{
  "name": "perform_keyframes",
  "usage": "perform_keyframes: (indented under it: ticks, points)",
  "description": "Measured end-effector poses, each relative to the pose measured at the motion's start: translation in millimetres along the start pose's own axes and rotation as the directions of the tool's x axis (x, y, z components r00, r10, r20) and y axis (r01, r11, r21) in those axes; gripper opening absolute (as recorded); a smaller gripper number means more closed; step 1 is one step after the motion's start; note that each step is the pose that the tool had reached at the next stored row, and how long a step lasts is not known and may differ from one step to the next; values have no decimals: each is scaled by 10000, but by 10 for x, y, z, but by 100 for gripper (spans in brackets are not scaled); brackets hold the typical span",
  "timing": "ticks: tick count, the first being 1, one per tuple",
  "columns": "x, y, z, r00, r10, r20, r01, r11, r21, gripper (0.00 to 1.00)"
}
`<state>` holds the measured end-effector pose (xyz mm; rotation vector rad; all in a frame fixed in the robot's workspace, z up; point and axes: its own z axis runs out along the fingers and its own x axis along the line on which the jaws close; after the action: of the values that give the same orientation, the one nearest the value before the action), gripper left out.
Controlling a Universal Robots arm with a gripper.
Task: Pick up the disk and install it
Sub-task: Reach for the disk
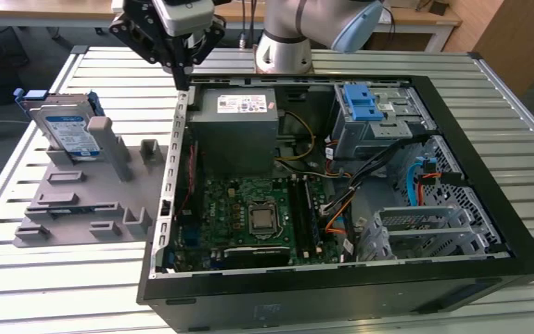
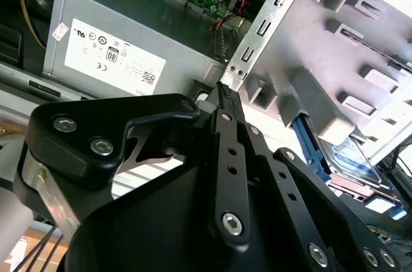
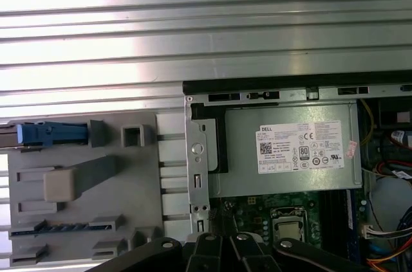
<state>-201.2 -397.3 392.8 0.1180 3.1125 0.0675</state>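
On the grey rack [image 1: 72, 209] the disk [image 1: 70, 132] stands on end; gripper [image 1: 184, 83] closed, empty.

Greys and black, with touches of blue, on a striped silver worktop.

The disk [image 1: 70, 132] is silver with a white-and-blue label and a blue frame, set against a plain matt grey holder [image 1: 72, 202]. The worktop [image 1: 360, 62] shows pale metallic stripes. The computer case [image 1: 489, 243] is black outside and bare grey metal within. Its power supply [image 1: 239, 132] is grey with a white sticker, the motherboard [image 1: 248, 209] green, a bracket [image 1: 361, 103] bright blue, and the cables [image 1: 336, 209] orange, blue, yellow and black. The gripper [image 1: 185, 82] is black, the arm [image 1: 286, 35] silver-grey with a light blue cap.
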Motion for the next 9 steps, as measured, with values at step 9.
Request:
perform_keyframes:
  ticks: [9]
  points:
    - [42, -3, -1, 10000, 0, 0, 0, 10000, 0, 11]
